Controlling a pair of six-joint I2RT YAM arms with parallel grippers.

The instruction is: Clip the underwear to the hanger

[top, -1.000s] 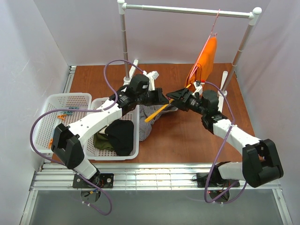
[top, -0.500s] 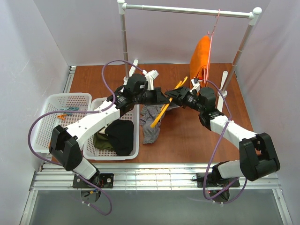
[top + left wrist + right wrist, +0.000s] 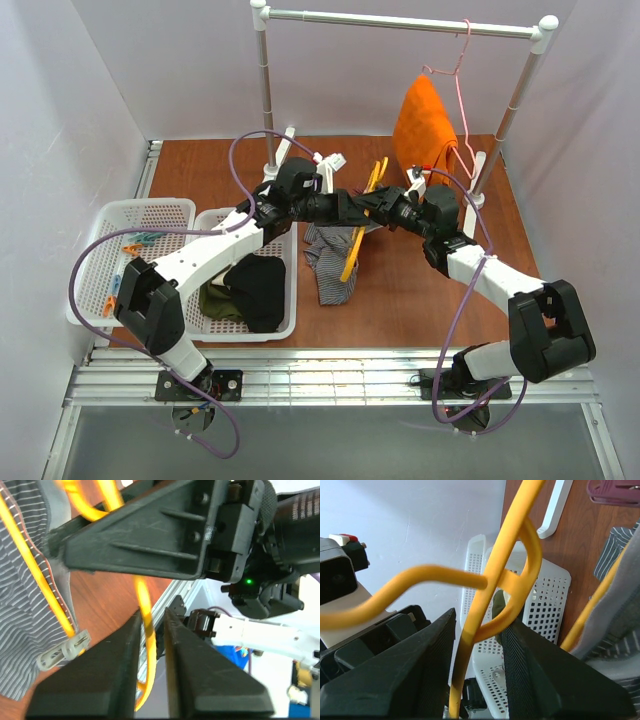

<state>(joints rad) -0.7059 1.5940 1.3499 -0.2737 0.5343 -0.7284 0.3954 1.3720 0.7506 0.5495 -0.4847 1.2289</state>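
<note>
Gripping the hanger (image 3: 355, 245) from either side, the left gripper (image 3: 348, 208) and right gripper (image 3: 378, 205) hold it tilted across the underwear (image 3: 333, 275) at mid-table (image 3: 430, 290).

Left wrist: the left gripper (image 3: 152, 612) is closed on the hanger (image 3: 144, 597), with the underwear (image 3: 25, 645) to its left.

Right wrist: the right gripper (image 3: 479, 616) pinches the hanger (image 3: 515, 515) by its hook, with the underwear (image 3: 615, 550) at right.

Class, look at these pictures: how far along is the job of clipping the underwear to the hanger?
Done so far, it seems: in the left wrist view one clip sits at the edge of the underwear on the hanger. In hand: the left claw and right claw both hold the hanger above the table, underwear dangling. Left: no second clip shows fastened, so likely that.
</note>
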